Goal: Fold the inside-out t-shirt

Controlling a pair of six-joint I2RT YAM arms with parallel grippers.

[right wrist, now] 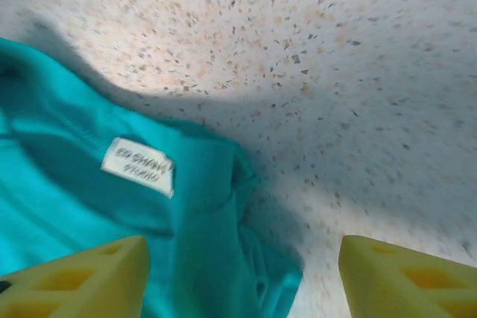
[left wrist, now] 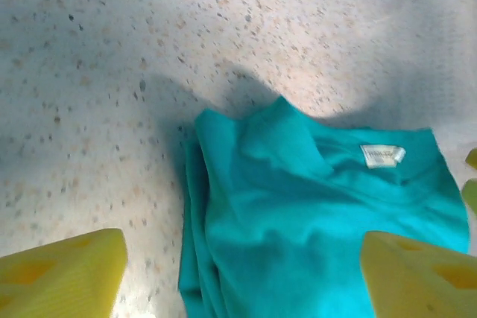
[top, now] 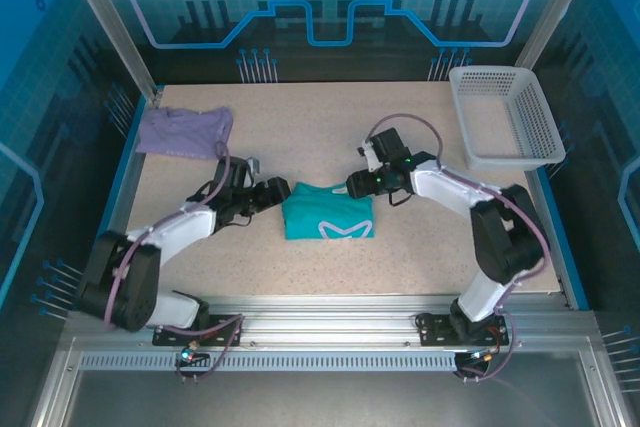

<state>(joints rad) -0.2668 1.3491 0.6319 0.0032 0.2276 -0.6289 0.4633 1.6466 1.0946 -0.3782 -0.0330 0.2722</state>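
Far left: a small lavender-purple shirt (top: pixel 185 133) lies folded flat in the far-left corner of the speckled beige counter (top: pixel 300 117), well apart from the work.
Left claw: the left claw (top: pixel 277 192) hovers just beside the bundle's left edge, its yellow fingers (left wrist: pixel 63 273) spread wide and gripping nothing.
Centre: the teal-green cotton t-shirt (top: pixel 328 215) sits mid-counter, folded into a compact rectangle. Its white logo faces up at the near edge and its white neck label (left wrist: pixel 381 156) shows at the far edge.
Right claw: the right claw (top: pixel 356 185) is poised over the bundle's far-right corner, its fingers likewise splayed and empty.
Far right: a white plastic mesh basket (top: pixel 505 115) stands in the far-right corner.
Risk: the stacked layers look loose along the left edge and rumpled at the collar corner. A finger pulled away too low could snag a layer and drag the fold open.
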